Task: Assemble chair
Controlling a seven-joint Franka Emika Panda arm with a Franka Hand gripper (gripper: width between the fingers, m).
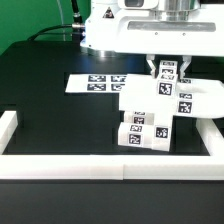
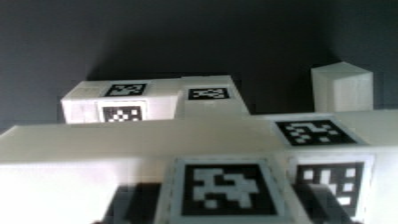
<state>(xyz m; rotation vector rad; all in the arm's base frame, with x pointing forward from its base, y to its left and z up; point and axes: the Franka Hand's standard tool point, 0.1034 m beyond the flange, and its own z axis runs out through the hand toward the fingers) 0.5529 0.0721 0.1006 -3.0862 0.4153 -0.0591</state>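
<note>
The chair parts [image 1: 160,105] stand clustered on the black table at the exterior view's right. They are a boxy white seat [image 1: 140,132] with tags in front and a broad white tagged frame [image 1: 180,98] behind and above it. My gripper [image 1: 166,68] comes down from above at the back of the cluster, shut on a white tagged part [image 1: 167,70]. In the wrist view that tagged part [image 2: 222,188] sits between my dark fingers [image 2: 139,200]. The frame [image 2: 160,135], the seat [image 2: 151,100] and an upright white post [image 2: 342,85] lie beyond it.
The marker board [image 1: 98,82] lies flat at the exterior view's left of the cluster. A long white border wall [image 1: 100,165] runs along the front, with side walls at the left [image 1: 8,125] and the right [image 1: 214,135]. The robot base [image 1: 120,30] stands behind.
</note>
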